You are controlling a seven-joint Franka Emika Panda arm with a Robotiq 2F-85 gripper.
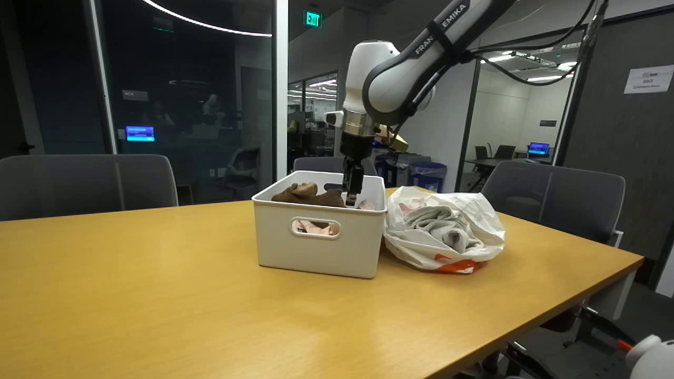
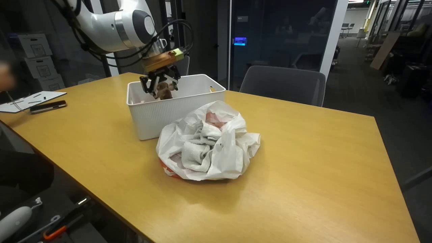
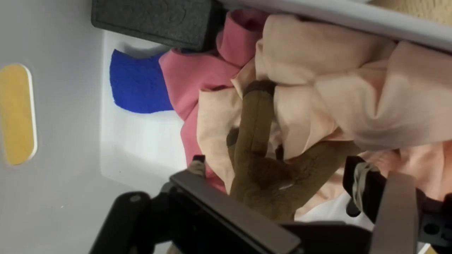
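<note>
My gripper (image 3: 278,171) reaches down into a white bin (image 1: 318,258), its jaws wide apart. Between the two fingers lies a brown soft toy (image 3: 261,190) with long limbs; neither finger is seen pressing on it. Peach cloth (image 3: 317,63) spreads under and beside the toy in the wrist view. Pink cloth (image 3: 197,74), a blue piece of fabric (image 3: 137,83) and a dark grey block (image 3: 155,21) lie toward one end of the bin. In an exterior view the toy (image 2: 164,91) shows between the fingers just above the bin's rim. The fingertips' lowest part is partly hidden by the bin wall.
Against the bin leans a white plastic bag (image 2: 233,148) holding grey cloth (image 2: 197,155), on the yellow table (image 1: 158,295). A sheet with dark marks (image 2: 30,101) and a black object (image 2: 48,107) lie near the table's edge. Chairs (image 1: 558,200) stand around it.
</note>
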